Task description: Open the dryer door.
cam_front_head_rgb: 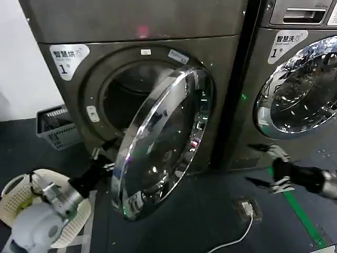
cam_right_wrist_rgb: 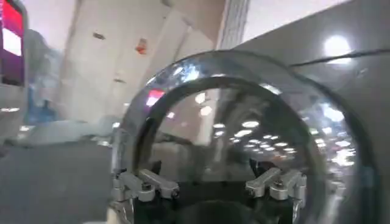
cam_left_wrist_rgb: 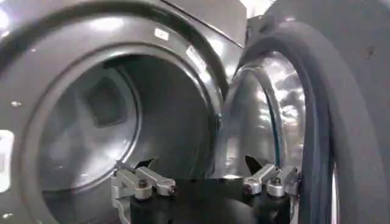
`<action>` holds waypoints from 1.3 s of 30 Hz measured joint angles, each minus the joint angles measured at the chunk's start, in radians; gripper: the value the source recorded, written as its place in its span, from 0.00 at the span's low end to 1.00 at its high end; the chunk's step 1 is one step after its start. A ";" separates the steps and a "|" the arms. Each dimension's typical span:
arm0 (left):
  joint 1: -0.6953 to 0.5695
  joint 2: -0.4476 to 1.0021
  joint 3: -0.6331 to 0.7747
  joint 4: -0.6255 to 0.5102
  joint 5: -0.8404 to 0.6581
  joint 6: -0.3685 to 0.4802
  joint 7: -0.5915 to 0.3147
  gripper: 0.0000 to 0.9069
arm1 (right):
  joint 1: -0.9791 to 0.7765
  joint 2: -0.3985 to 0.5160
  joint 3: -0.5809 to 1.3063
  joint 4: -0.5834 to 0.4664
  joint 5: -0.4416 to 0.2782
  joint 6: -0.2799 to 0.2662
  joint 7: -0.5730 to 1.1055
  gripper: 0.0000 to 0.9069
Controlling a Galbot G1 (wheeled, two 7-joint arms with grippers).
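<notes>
The dryer door (cam_front_head_rgb: 163, 142), a wide chrome ring around dark domed glass, stands swung partly out from the left machine, hinged on its right side. The drum opening (cam_front_head_rgb: 129, 95) shows behind it. My left gripper (cam_front_head_rgb: 105, 157) is open, low at the door's free left edge, between door and machine front. In the left wrist view the left gripper (cam_left_wrist_rgb: 200, 163) faces the drum (cam_left_wrist_rgb: 103, 115), with the door's grey inner face (cam_left_wrist_rgb: 347, 109) close beside one finger and nothing between the fingers. My right gripper (cam_front_head_rgb: 258, 164) hangs open and empty before the neighbouring machine.
The neighbouring machine's chrome-ringed door (cam_front_head_rgb: 300, 89) is shut and the dryer door fills the view ahead of the right gripper (cam_right_wrist_rgb: 204, 167). A grey basket (cam_front_head_rgb: 55, 126) stands by the wall. A white laundry basket (cam_front_head_rgb: 21, 195) lies under my left arm. A cable and plug (cam_front_head_rgb: 246, 208) and green tape (cam_front_head_rgb: 300, 211) lie on the floor.
</notes>
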 joint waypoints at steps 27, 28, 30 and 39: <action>-0.200 0.083 0.413 0.026 -0.050 -0.034 0.017 1.00 | -0.253 0.145 0.570 0.163 -0.067 -0.053 0.964 1.00; -0.215 0.082 0.437 0.034 -0.062 -0.034 0.016 1.00 | -0.263 0.143 0.581 0.164 -0.090 -0.053 0.993 1.00; -0.252 0.077 0.491 0.051 -0.072 -0.043 0.010 1.00 | -0.281 0.142 0.608 0.172 -0.111 -0.083 1.053 1.00; -0.482 0.020 0.746 0.146 -0.115 -0.072 -0.012 1.00 | -0.347 0.156 0.736 0.194 -0.115 -0.199 1.229 1.00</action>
